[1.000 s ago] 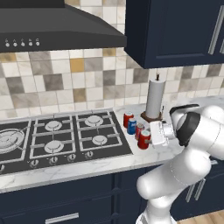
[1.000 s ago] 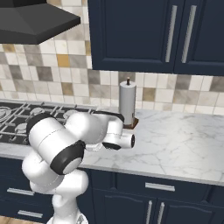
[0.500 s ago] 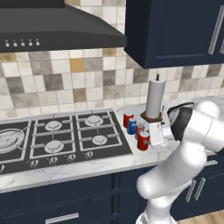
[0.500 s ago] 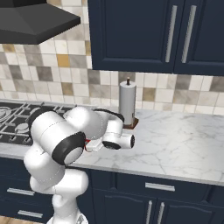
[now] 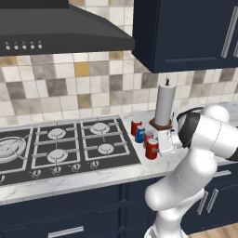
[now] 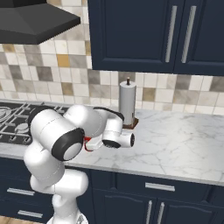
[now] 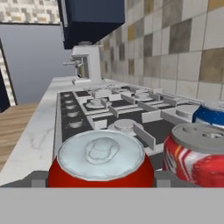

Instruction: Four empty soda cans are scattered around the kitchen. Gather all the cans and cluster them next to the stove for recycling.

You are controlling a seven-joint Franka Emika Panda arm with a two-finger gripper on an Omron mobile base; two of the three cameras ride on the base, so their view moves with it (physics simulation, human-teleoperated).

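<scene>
Hand (image 5: 156,148) around the nearest red can (image 5: 151,149) — grip or release unclear, beside the stove (image 5: 60,148), three more cans (image 5: 140,133) just behind

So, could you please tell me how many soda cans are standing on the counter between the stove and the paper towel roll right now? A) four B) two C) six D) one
A: the left base view shows three red cans and one blue can grouped on the counter just right of the stove, beside the paper towel roll.
</scene>
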